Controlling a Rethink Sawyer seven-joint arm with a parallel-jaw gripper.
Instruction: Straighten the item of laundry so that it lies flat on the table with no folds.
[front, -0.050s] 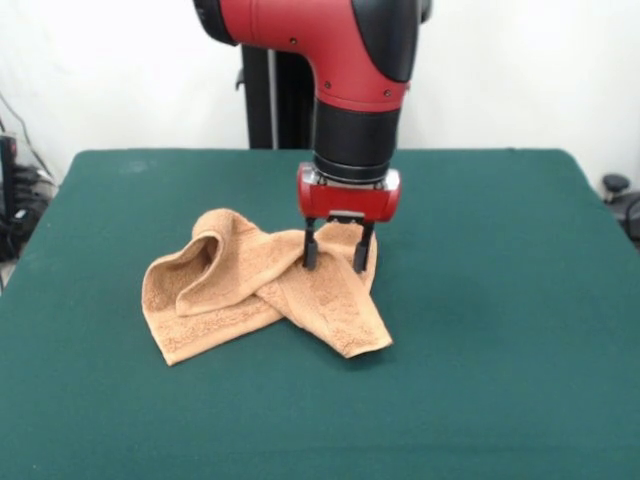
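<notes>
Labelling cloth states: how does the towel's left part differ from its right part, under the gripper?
The small tan-orange terry-cloth hand towel is crumpled on the dark green felt-like table. Its left part stands up in a rolled loop; the right part lies lower and flatter. The left part is clear of the red and black gripper; the right part has the open fingers at it. Both are folded, not flat.

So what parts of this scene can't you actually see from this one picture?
- Front view: the cloth beneath the hand is hidden by its fingers, so whether it pinches the towel is unclear.
- Front view: the towel's folded-under layers are hidden by its own upper folds.
- Front view: the table's near edge and near corners are cut off by the picture's edges.
- Front view: the arm's upper part is cut off by the top edge.
</notes>
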